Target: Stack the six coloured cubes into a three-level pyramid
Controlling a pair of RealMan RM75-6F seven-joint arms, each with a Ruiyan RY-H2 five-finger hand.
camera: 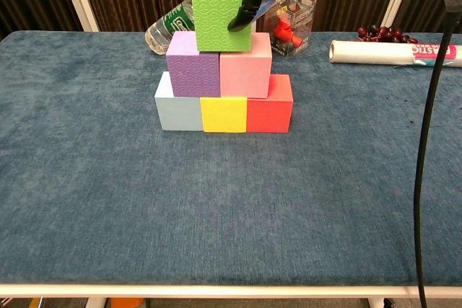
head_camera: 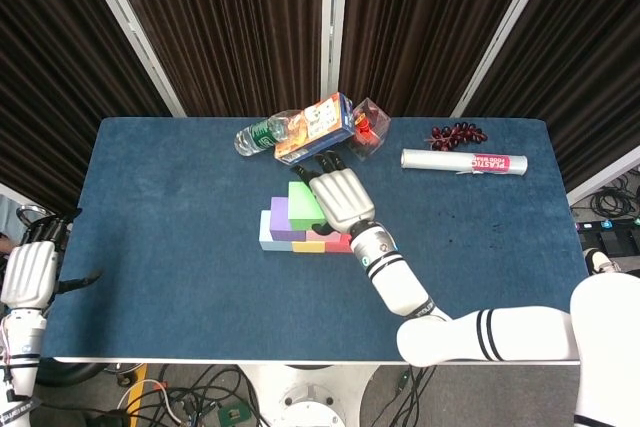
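Observation:
A green cube [camera: 220, 12] is just above the purple cube [camera: 193, 64] and the pink cube [camera: 245, 65], straddling both. Under them lie the light blue cube [camera: 177, 102], the yellow cube [camera: 224, 115] and the red cube [camera: 270, 104] in a row. My right hand [head_camera: 340, 202] holds the green cube [head_camera: 303, 202] from the right; in the chest view a dark fingertip [camera: 245, 9] presses its right side. Beyond the table's left edge my left hand [head_camera: 30, 272] hangs open, holding nothing.
Behind the stack lie a water bottle [camera: 162, 27], an orange box [head_camera: 318, 125] and a clear box with a red object [camera: 289, 23]. Grapes [camera: 382, 34] and a roll of plastic wrap [camera: 390, 51] are at the back right. A black cable [camera: 426, 178] hangs at right.

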